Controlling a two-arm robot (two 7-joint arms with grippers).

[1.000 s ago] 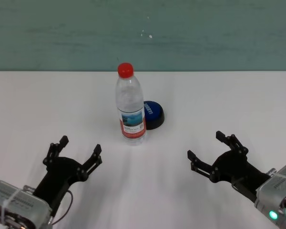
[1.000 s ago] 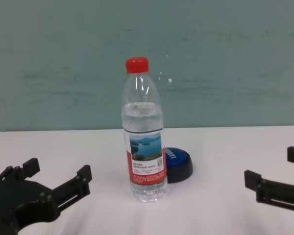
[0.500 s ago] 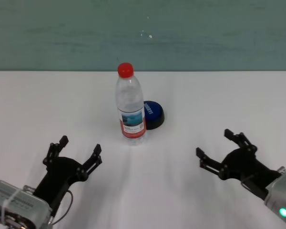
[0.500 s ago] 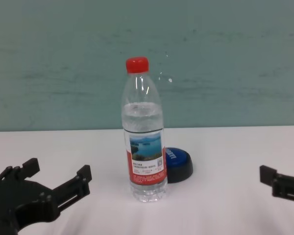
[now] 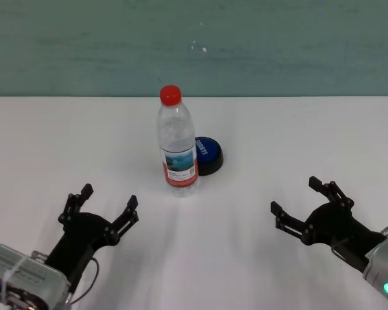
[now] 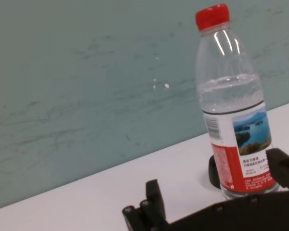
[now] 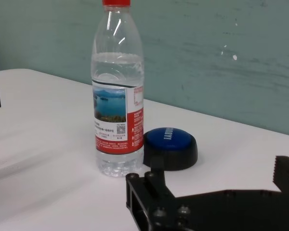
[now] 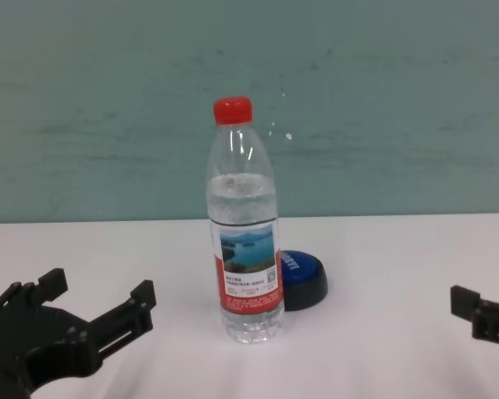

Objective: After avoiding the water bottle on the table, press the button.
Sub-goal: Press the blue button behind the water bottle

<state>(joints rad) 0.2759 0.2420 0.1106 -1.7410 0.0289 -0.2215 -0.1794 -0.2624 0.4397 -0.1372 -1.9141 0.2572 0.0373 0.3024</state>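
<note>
The water bottle stands upright at the middle of the white table; it also shows in the chest view, left wrist view and right wrist view. The blue button with its black base sits just behind and right of the bottle, partly hidden by it in the chest view; the right wrist view shows it whole. My right gripper is open and empty, near the table's front right, well apart from both. My left gripper is open and empty at the front left.
A teal wall runs behind the table's far edge. Bare tabletop lies between the grippers and to the right of the button.
My right gripper has moved to the right, away from the bottle. The left arm, bottle and button have not moved.
</note>
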